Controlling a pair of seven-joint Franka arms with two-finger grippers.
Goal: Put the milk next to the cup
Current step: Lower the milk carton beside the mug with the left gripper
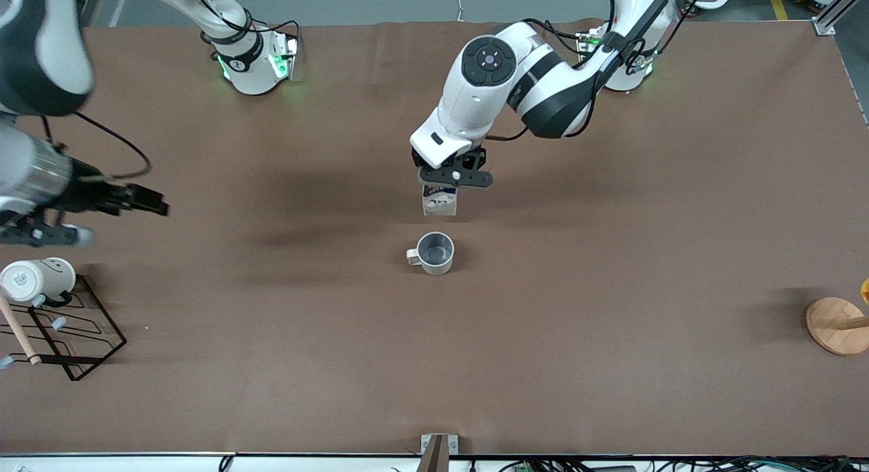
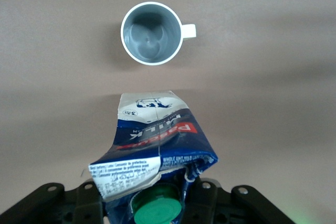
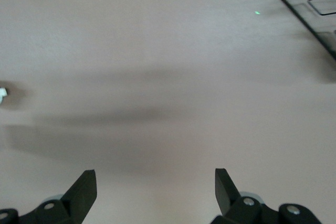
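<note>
The milk (image 1: 440, 202) is a dark blue and white carton with a green cap (image 2: 157, 209). My left gripper (image 1: 449, 178) grips its top and holds it upright, low over the table, a short gap from the cup on the side toward the robots' bases. I cannot tell whether its base touches the table. The cup (image 1: 434, 252) is a beige-grey mug with a grey-blue inside, upright at mid-table; it also shows in the left wrist view (image 2: 152, 34). My right gripper (image 1: 146, 200) is open and empty in the air at the right arm's end; its fingers (image 3: 84, 190) are wide apart.
A white mug with a face mark (image 1: 37, 278) sits on a black wire rack (image 1: 81, 336) at the right arm's end, with a wooden stick (image 1: 17, 333) across it. The rack's corner shows in the right wrist view (image 3: 315, 3). A round wooden stand (image 1: 838, 326) is at the left arm's end.
</note>
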